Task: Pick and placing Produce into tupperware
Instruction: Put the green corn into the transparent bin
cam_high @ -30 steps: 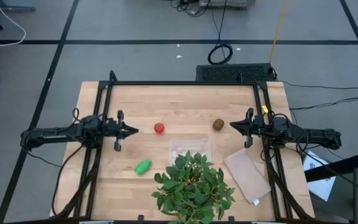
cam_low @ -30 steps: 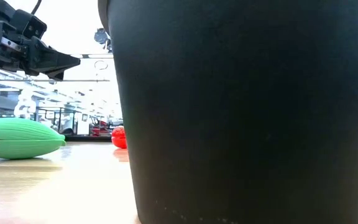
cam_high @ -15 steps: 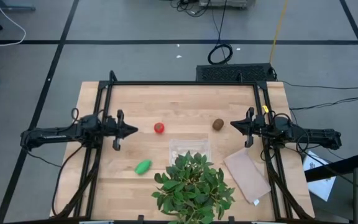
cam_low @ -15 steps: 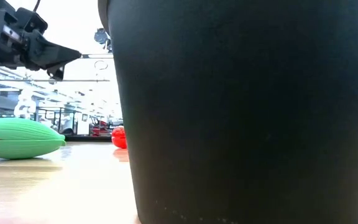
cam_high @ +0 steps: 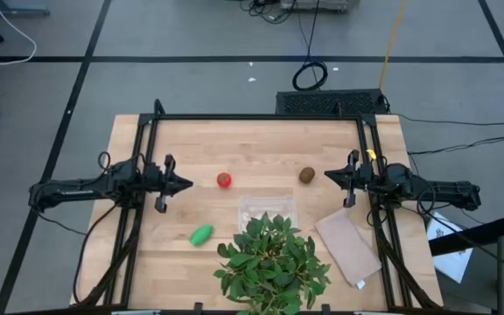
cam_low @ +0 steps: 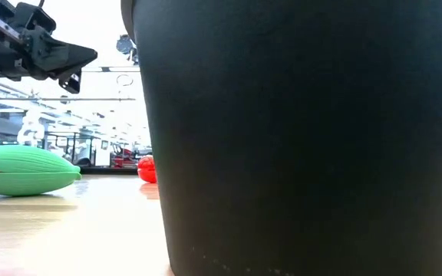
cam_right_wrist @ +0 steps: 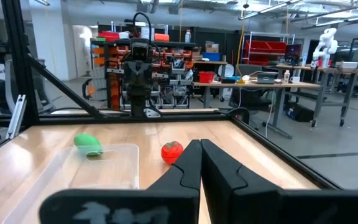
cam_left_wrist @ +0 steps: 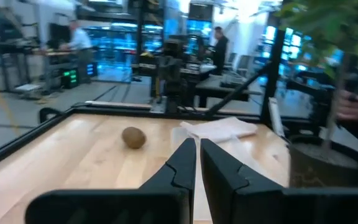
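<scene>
The produce lies apart on the wooden table: a red tomato [cam_high: 224,180] mid-table, a brown kiwi [cam_high: 307,175] to its right, and a green oblong piece [cam_high: 201,234] nearer the front. The clear tupperware [cam_high: 267,208] sits between them, just behind the plant. My left gripper [cam_high: 191,184] hovers level at the table's left, pointing at the tomato, its fingers [cam_left_wrist: 185,163] all but together on nothing. My right gripper [cam_high: 326,176] hovers level at the right, beside the kiwi, shut and holding nothing [cam_right_wrist: 199,144].
A leafy plant [cam_high: 271,262] in a black pot [cam_low: 305,138] stands at the front middle and blocks most of the low view. A flat tan sheet [cam_high: 346,248] lies at the front right. A black frame [cam_high: 261,117] borders the table. People stand in the room beyond.
My left gripper has stayed in place, rolled a little about its own length, and its tip has tipped slightly upward. The produce and the tupperware have not moved.
</scene>
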Available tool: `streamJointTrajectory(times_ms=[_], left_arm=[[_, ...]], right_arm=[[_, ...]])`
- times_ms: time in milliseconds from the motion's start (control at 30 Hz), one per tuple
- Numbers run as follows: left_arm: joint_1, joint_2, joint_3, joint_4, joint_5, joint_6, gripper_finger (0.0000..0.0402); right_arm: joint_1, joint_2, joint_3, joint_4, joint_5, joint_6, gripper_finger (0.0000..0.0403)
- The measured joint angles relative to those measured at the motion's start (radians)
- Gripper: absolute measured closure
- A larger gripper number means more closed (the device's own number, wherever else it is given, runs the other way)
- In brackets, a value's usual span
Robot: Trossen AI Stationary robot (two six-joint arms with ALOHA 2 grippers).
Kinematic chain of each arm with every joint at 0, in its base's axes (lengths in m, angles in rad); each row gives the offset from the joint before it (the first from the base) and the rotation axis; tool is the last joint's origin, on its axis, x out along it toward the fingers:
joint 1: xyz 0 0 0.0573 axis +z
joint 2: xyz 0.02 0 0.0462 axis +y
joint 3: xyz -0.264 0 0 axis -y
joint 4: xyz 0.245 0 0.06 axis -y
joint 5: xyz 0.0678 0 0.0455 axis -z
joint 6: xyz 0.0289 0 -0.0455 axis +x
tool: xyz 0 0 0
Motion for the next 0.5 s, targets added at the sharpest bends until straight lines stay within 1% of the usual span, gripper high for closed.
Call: streamJointTrajectory(times_ms=[67,200,267,367,500], left_arm=[[0.0,0.0,0.0,-0.004,0.013,0.031,0.0373],[0.0,0.0,0.0,-0.006,-0.037,0.05,0.0373],[0.0,0.0,0.0,-0.006,-0.045,0.068,0.0373],[0.0,0.0,0.0,-0.005,-0.015,0.112,0.0373],[0.0,0.0,0.0,0.02,-0.006,0.109,0.0373]], right_arm=[[0.0,0.0,0.0,0.0,0.0,0.0,0.0403],[0.0,0.0,0.0,0.0,0.0,-0.002,0.0403],[0.0,0.0,0.0,0.0,0.0,-0.003,0.0403],[0.0,0.0,0.0,0.0,0.0,-0.003,0.0403],[0.0,0.0,0.0,0.0,0.0,-0.003,0.0403]])
